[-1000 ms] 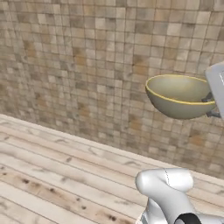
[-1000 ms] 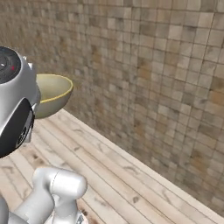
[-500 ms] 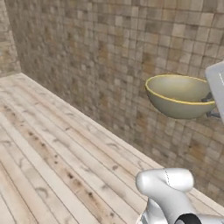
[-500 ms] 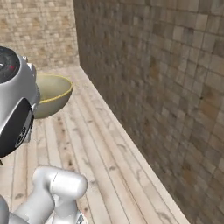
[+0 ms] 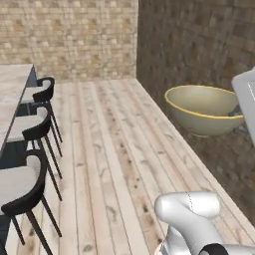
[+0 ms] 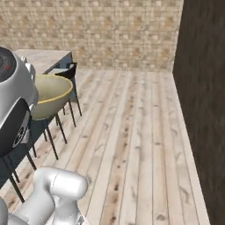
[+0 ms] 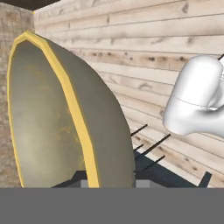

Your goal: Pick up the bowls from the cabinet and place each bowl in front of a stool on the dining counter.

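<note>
Olive bowl [image 5: 203,109] is up in the air, carried level w/ its yellow rim on top, well above the plank floor [image 5: 114,149]. The claw [image 7: 108,180] is pinching it at the rim: in the hand view one dark finger [image 7: 75,179] sits inside the wall, the other outside, rim betw. them. From the right side the bowl [image 6: 50,94] shows just beside the arm's big grey joint, partly hidden by it. Three black stools [image 5: 30,187] stand in a row along the tabletop [image 5: 12,82] at far left, seats tucked toward it; the bowl is well apart from them, over by the dark tiled wall [image 5: 199,55]. Lighter brick wall [image 6: 105,35] closes the far end of the room. Can't see any second bowl.
</note>
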